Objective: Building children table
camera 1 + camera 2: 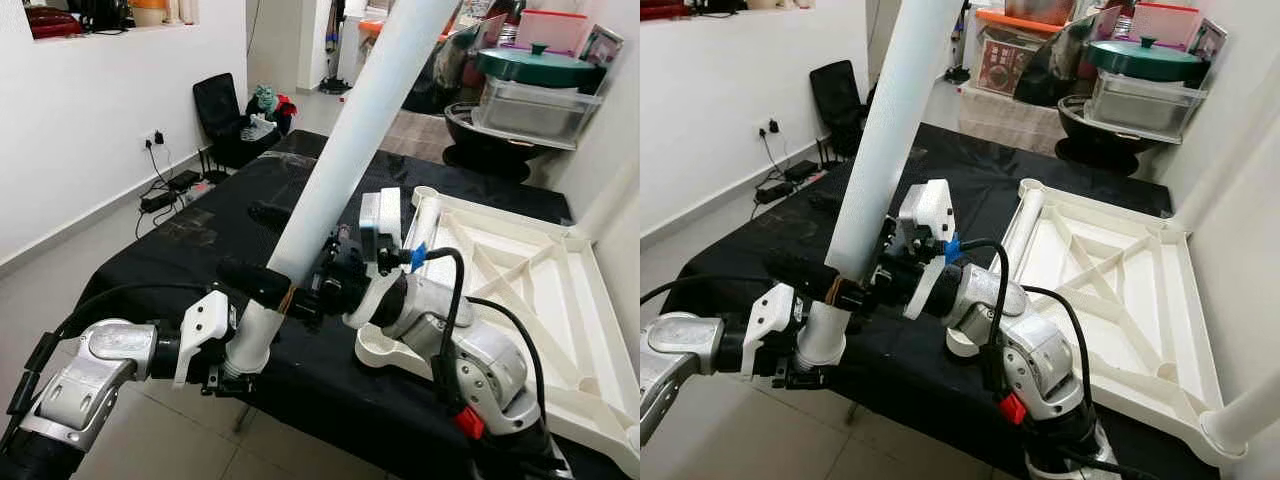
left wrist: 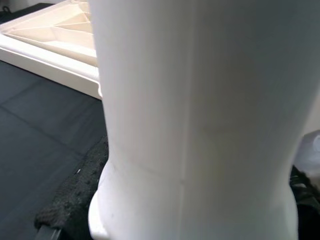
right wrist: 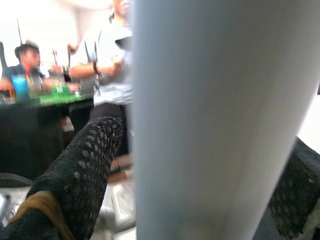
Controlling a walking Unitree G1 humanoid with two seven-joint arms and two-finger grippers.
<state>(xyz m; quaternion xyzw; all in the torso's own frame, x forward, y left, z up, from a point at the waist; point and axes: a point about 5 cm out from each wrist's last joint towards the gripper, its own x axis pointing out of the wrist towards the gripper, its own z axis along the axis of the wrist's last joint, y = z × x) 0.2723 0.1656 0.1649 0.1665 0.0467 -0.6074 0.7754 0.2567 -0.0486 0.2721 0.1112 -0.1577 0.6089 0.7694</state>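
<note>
One long white table leg (image 1: 350, 150), a smooth plastic tube, rises at a slant from the near edge of the surface (image 1: 200, 240) up past the top of the head views. Its lower end flares into a wider collar. Both of the robot's silver arms meet at this lower end.

The left gripper (image 1: 245, 335) sits at the collar. One black textured finger (image 1: 255, 280) lies across the front of the leg, and in the left wrist view the leg (image 2: 200, 120) is pressed right up against the camera, with a dark fingertip (image 2: 75, 200) beside it. The fingers are clamped on the leg.

The right gripper (image 1: 855, 290) comes in from the other side, just above the left one. In the right wrist view two mesh-textured black fingers (image 3: 85, 165) stand on either side of the leg (image 3: 215, 120), open around it.

One white tabletop (image 1: 540, 290) lies upside down on the surface, to the robot's right of the leg. It is rectangular, with a raised rim and crossing ribs inside, and round sockets at its corners. A black cloth covers the surface.

Two people (image 3: 100, 55) show, blurred, in the background of the right wrist view. One black chair (image 1: 225, 120) stands by the white wall beyond the surface.
</note>
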